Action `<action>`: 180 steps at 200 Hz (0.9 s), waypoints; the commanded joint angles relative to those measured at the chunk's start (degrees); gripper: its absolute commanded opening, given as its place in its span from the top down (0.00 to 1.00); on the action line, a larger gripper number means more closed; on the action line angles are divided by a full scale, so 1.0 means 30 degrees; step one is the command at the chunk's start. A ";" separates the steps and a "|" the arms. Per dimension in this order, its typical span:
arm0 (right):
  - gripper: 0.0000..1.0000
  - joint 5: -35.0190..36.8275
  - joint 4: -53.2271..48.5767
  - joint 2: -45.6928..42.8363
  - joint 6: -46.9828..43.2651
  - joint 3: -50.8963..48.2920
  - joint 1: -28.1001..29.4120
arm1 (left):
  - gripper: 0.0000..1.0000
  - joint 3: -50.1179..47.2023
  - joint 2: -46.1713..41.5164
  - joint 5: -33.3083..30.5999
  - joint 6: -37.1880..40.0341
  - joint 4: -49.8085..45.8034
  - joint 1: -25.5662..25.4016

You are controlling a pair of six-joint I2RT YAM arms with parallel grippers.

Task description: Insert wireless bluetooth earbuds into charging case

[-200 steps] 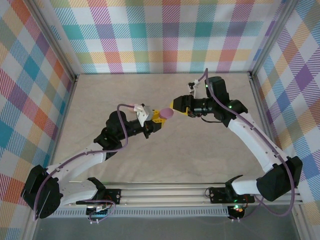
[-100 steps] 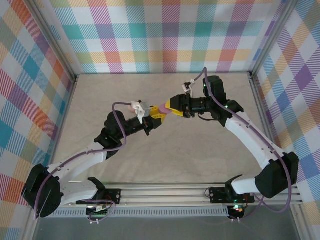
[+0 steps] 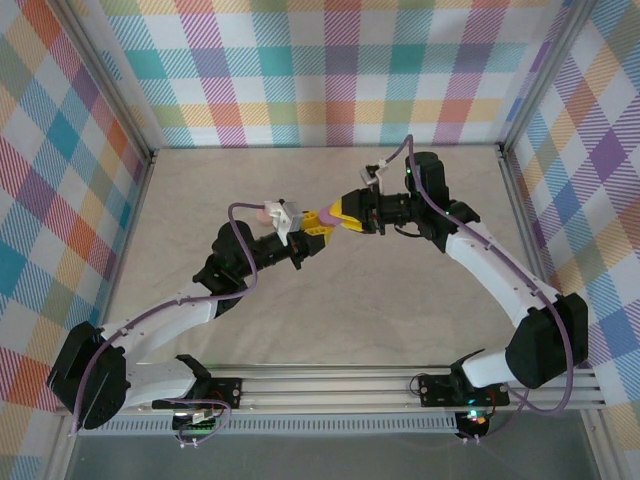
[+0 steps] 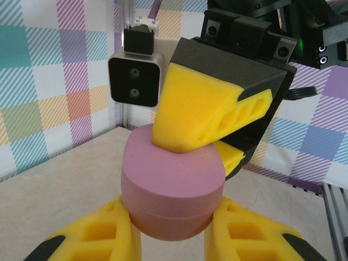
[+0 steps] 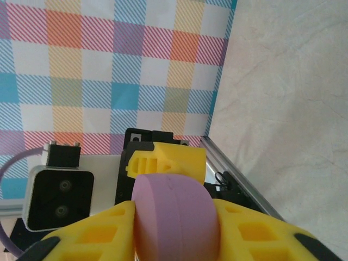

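Creased beige table, pastel plaid walls

left gripper, right gripper tip-to-tip mid-air, both jaws clamped on pink case

text: none legible | labels, brands: none | numbers, signs: none | all three views
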 commanded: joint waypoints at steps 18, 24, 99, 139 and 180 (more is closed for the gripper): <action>0.73 -0.0958 0.2238 0.0255 0.1383 -0.0479 0.0196 | 0.88 0.0257 -0.0143 0.0002 0.0331 -0.0001 -0.0187; 0.74 -0.0921 0.2307 0.0269 0.1398 -0.0512 0.0196 | 0.82 0.0235 -0.0167 -0.0063 0.0365 -0.0105 -0.0193; 0.78 0.1022 -0.0153 -0.0185 -0.0834 -0.0366 -0.1283 | 0.00 0.0139 -0.1933 -0.2390 0.2127 -0.3710 -0.0192; 0.77 0.2477 -0.3720 0.0190 -0.4413 0.0400 -0.2664 | 0.00 -0.0272 -0.3226 -0.4979 0.1788 -0.5762 -0.0175; 0.77 0.3280 -0.4698 0.1865 -0.5783 0.0624 -0.2998 | 0.00 -0.0436 -0.3632 -0.6929 0.1173 -0.7430 -0.0158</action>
